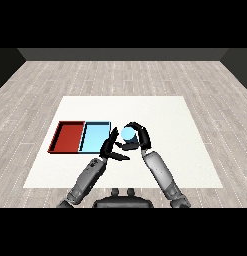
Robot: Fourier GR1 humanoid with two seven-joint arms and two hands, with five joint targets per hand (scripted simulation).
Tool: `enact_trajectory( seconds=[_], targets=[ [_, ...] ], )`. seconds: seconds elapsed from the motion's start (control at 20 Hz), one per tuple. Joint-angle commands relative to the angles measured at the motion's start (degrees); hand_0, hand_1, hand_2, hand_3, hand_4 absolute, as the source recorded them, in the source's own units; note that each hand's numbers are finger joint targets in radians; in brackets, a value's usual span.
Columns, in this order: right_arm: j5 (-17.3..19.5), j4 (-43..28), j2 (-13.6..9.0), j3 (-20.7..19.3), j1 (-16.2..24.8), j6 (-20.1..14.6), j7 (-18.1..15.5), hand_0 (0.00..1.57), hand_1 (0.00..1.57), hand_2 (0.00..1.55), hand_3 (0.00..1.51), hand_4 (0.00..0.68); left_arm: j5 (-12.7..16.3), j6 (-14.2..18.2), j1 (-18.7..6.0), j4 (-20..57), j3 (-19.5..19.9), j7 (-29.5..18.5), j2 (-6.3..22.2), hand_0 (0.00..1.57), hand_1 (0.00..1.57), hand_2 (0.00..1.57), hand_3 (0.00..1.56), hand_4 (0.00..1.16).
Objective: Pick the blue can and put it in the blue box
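The blue can shows its light blue top just right of the light blue tray. My right hand curls round the can, fingers arching over its far side and thumb under it. Whether the can rests on the table or hangs above it, I cannot tell. My left hand is beside it on the left, fingers straight and pointing up toward the tray's right edge, thumb stretched toward the can. The tray holds nothing.
A red tray lies against the blue tray's left side, also with nothing in it. Both sit on the white table, which extends to the right and back. Wooden floor surrounds it.
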Motion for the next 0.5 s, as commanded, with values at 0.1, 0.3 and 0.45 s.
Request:
enact_trajectory(
  seconds=[0.1,0.3,0.45],
  targets=[
    [1.28,-4.14,0.03,4.04,-1.91,-2.49,4.28,1.48,1.48,1.46,1.4,0.607,-0.05,-0.01,-0.15,-0.71,0.31,1.03,0.0,0.0,0.0,0.0,0.0,0.0],
    [-3.28,4.94,0.03,2.77,-2.09,-1.92,-3.26,1.46,1.46,1.45,1.4,0.605,2.17,2.18,-2.45,1.17,-2.58,-1.33,0.0,0.0,0.0,0.0,0.0,0.0],
    [-5.1,2.68,0.03,2.89,-1.98,-2.18,-1.66,1.46,1.46,1.45,1.39,0.628,4.55,1.27,-5.16,5.14,-1.79,-2.69,0.0,0.0,0.0,0.0,0.0,0.0]
  ],
)
